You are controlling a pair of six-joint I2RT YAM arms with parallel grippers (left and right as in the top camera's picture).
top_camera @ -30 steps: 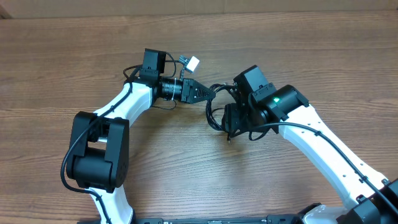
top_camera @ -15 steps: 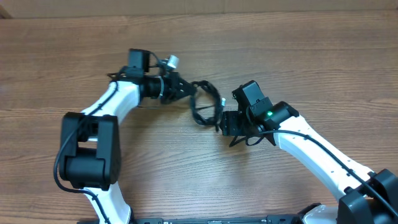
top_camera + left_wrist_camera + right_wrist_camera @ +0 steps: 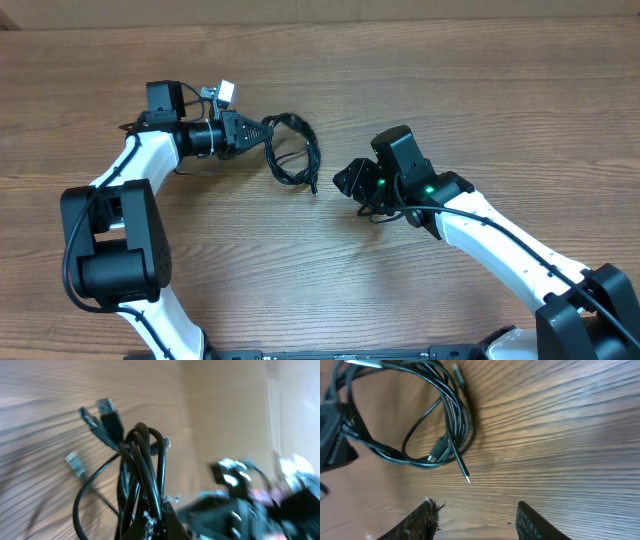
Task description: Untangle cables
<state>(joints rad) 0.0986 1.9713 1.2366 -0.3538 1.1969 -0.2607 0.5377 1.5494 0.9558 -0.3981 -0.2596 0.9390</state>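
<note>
The cables (image 3: 314, 150) are a tangled bundle of thin black loops, hanging from my left gripper (image 3: 255, 130), which is shut on one side of it. The left wrist view shows the strands (image 3: 142, 460) pinched at the fingertips (image 3: 155, 515), with plug ends (image 3: 107, 412) sticking out over the table. My right gripper (image 3: 348, 180) is to the right of the bundle, apart from it. In its wrist view the fingers (image 3: 475, 507) stand open with only bare wood between them. The loops (image 3: 461, 420) and a thin jack tip (image 3: 462, 467) lie ahead of them.
The wooden table (image 3: 450, 90) runs to a back edge (image 3: 400, 22) at the top. A small white connector (image 3: 225, 92) sits on the left wrist. The right arm's own thick black wire (image 3: 480, 205) runs along its white link.
My left gripper has pulled the cable bundle left across the table, away from the right gripper. The right gripper, earlier at the bundle, now stands apart from it.
</note>
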